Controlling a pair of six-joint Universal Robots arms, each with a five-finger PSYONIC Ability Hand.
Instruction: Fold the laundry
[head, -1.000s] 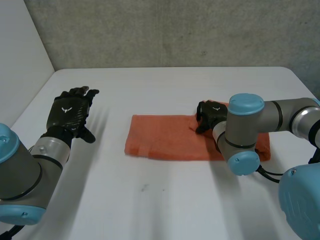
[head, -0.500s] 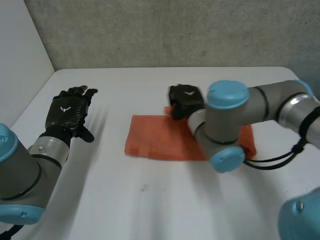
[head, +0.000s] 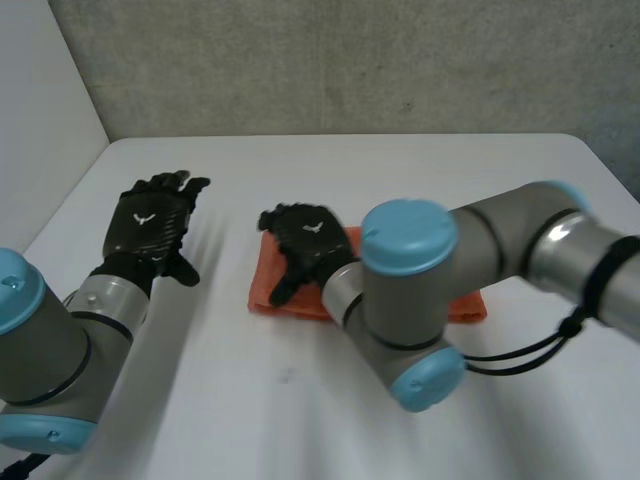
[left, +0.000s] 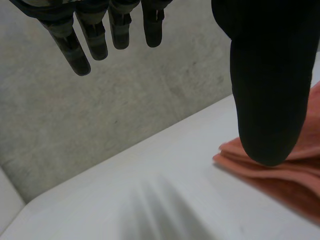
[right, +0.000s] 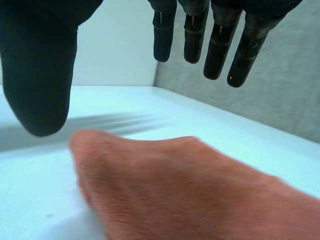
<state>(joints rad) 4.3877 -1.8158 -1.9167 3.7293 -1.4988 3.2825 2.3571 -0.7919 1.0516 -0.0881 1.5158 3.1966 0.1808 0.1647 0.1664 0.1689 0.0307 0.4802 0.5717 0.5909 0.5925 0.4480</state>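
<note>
An orange cloth (head: 470, 305) lies folded in the middle of the white table (head: 400, 170), much of it hidden behind my right arm. My right hand (head: 305, 245) hovers over the cloth's left end. In the right wrist view its fingers (right: 220, 45) are straight and its thumb stands apart, and the cloth (right: 190, 190) bulges below the palm without being held. My left hand (head: 150, 225) rests open above the table to the left of the cloth and apart from it. Past the left hand's thumb (left: 270, 75), a corner of the cloth (left: 295, 175) shows layered edges.
A grey wall runs behind the table's far edge, and a white panel stands along its left side. Bare table lies in front of the cloth and between the cloth and my left hand.
My right hand swept left across the cloth, carrying its right end over onto the left part, then opened. The cloth is now shorter. My left hand barely moved.
</note>
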